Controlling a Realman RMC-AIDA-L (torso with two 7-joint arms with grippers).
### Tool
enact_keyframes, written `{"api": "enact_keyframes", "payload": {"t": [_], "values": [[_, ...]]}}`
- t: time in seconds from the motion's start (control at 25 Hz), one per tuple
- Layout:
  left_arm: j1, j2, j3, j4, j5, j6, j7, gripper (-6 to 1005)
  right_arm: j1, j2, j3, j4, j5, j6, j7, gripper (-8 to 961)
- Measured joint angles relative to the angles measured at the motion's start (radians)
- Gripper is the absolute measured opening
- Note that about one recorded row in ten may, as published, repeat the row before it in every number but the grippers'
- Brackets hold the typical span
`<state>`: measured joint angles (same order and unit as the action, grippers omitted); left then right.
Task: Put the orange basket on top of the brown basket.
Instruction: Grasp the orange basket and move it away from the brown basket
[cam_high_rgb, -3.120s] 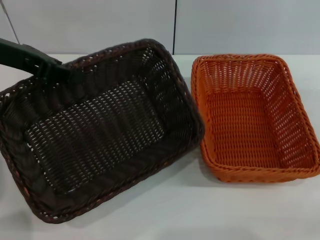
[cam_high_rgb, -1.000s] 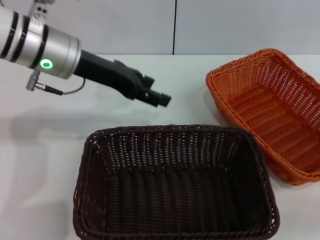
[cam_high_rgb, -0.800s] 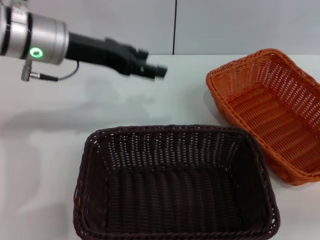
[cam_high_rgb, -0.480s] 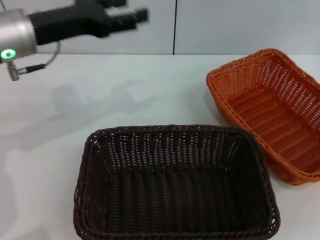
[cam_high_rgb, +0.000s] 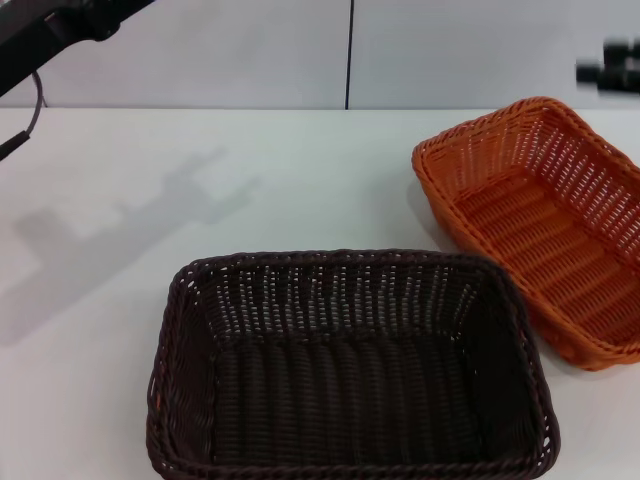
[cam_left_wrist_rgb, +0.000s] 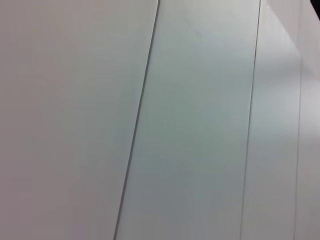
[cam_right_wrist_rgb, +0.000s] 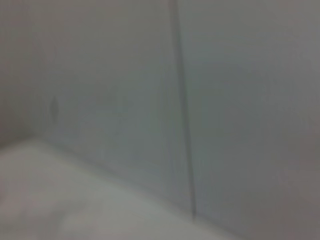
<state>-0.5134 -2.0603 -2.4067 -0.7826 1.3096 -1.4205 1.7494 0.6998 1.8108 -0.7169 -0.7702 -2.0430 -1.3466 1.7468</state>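
The brown basket (cam_high_rgb: 350, 370) stands upright and empty on the white table, at the front in the head view. The orange basket (cam_high_rgb: 540, 225) stands apart from it at the right, turned at an angle, also empty. My left arm (cam_high_rgb: 55, 30) shows only as a dark part raised high at the far left corner, well away from both baskets. My right gripper (cam_high_rgb: 612, 70) is a dark blurred shape at the right edge, above the orange basket's far end. The left wrist view shows only wall panels, the right one wall panels and a strip of the white table.
The white table (cam_high_rgb: 250, 170) stretches behind the brown basket, with the left arm's shadow (cam_high_rgb: 130, 225) across it. A grey panelled wall (cam_high_rgb: 450, 50) with a dark vertical seam stands behind the table.
My left arm has let go of the brown basket, which now lies at the front, and has risen up and back to the left corner. A dark shape has entered at the right edge.
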Motion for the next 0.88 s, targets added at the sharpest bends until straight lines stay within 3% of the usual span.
{"api": "enact_keyframes", "payload": {"t": [0.16, 0.32, 0.4, 0.48, 0.52, 0.56, 0.72, 0.88], "values": [[-0.016, -0.005, 0.002, 0.045, -0.053, -0.001, 0.023, 827, 0.032, -0.012, 0.050, -0.081, -0.278, -0.222, 0.021, 558], [-0.031, -0.004, 0.039, 0.062, -0.105, -0.010, 0.024, 827, 0.053, -0.005, 0.033, -0.106, -0.485, -0.342, 0.014, 558], [-0.030, -0.004, 0.048, 0.062, -0.114, -0.011, 0.024, 827, 0.055, 0.000, 0.025, -0.104, -0.502, -0.348, 0.008, 558], [-0.026, -0.004, 0.072, 0.063, -0.140, -0.015, 0.024, 827, 0.051, 0.013, -0.008, -0.109, -0.518, -0.357, 0.003, 558], [-0.023, -0.006, 0.099, 0.068, -0.160, -0.019, 0.024, 827, 0.042, 0.029, -0.037, -0.136, -0.526, -0.376, 0.004, 557], [-0.023, -0.006, 0.099, 0.068, -0.160, -0.019, 0.024, 827, 0.042, 0.029, -0.037, -0.136, -0.526, -0.376, 0.004, 557], [-0.014, -0.006, 0.142, 0.084, -0.185, -0.020, 0.025, 827, 0.033, 0.069, -0.050, -0.176, -0.568, -0.393, 0.005, 557], [-0.004, -0.006, 0.143, 0.092, -0.186, -0.016, 0.026, 827, 0.034, 0.086, -0.056, -0.180, -0.594, -0.376, 0.002, 556]]}}
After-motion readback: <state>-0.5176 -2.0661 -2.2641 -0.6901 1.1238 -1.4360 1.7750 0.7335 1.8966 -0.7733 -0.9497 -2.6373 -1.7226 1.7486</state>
